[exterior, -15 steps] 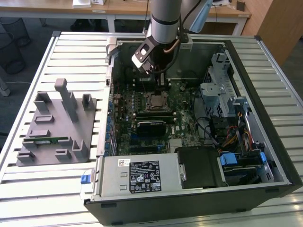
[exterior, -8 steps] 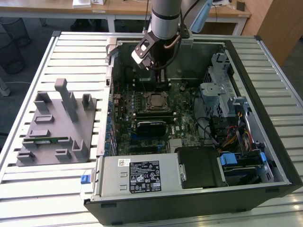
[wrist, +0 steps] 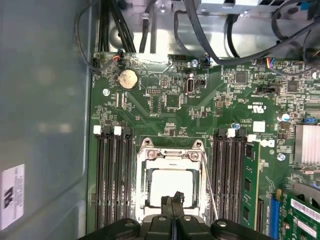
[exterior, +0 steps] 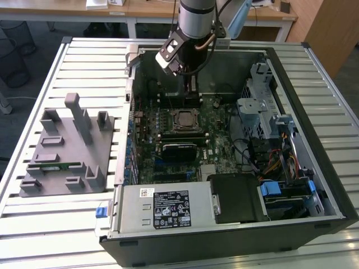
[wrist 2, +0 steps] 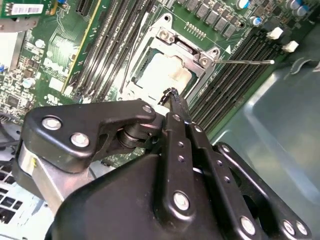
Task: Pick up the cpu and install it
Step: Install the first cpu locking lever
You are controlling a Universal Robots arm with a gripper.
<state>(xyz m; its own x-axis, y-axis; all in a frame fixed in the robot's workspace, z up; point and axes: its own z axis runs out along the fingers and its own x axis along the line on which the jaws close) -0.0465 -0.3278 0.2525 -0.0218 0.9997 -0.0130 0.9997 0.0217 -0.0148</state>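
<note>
Nearest in both wrist views, black claw (wrist: 173, 201), fingertips (wrist 2: 173, 100) pressed together, pinching nothing, tips poised over one edge of the cpu (wrist: 167, 184); touching or just clear of it, impossible to tell. Cpu seated flat in its socket on the motherboard (wrist: 170, 107), pale silver top up, square and so without a long axis, edges parallel to the black memory slots (wrist: 112, 175) on either side. Around it a metal frame, and along one side a thin retention lever (wrist: 207, 185), in the second wrist view jutting free over the slots. Straight-down look in the first wrist view: past the socket a coin cell (wrist: 127, 79), then black cables (wrist: 120, 30) at the board's edge. Slanting look in the second wrist view: claw's linkage and screws large in front, blue-grey case wall beside the board. In the exterior view, silver arm (exterior: 196, 17) standing vertical, wrist down inside the open computer case (exterior: 224, 241), claw aimed at the board just behind the socket. Case lying on its side on the slatted table (exterior: 78, 56). Just beside it, toward the exterior view's left, grey holder (exterior: 67, 151) with upright posts, a green memory stick (exterior: 59, 166) lying in it.
</note>
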